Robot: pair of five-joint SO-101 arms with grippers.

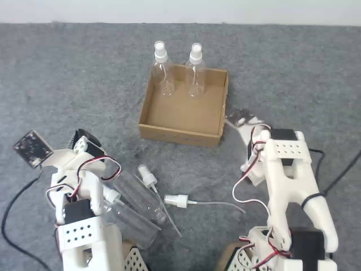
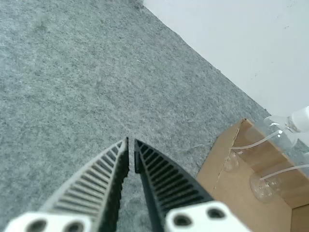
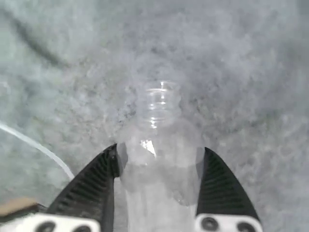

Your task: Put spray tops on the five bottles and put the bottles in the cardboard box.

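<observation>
The cardboard box (image 1: 183, 113) sits at the middle back, and its corner (image 2: 251, 169) shows in the left wrist view. Two clear bottles with white spray tops (image 1: 163, 70) (image 1: 195, 70) stand along its far wall. Two more clear bottles (image 1: 138, 195) (image 1: 132, 223) lie on the carpet beside the left arm. A loose spray top (image 1: 176, 200) with its thin tube lies to their right. My right gripper (image 3: 159, 149) (image 1: 243, 119) is shut on a clear bottle (image 3: 159, 111) with a bare neck, just right of the box. My left gripper (image 2: 131, 141) is shut and holds nothing, over carpet at the left (image 1: 31, 148).
Grey carpet (image 1: 84, 73) covers the table, and a white wall (image 2: 251, 43) runs behind it. Cables trail from both arm bases at the near edge. Bare carpet lies left of the box and at the far right.
</observation>
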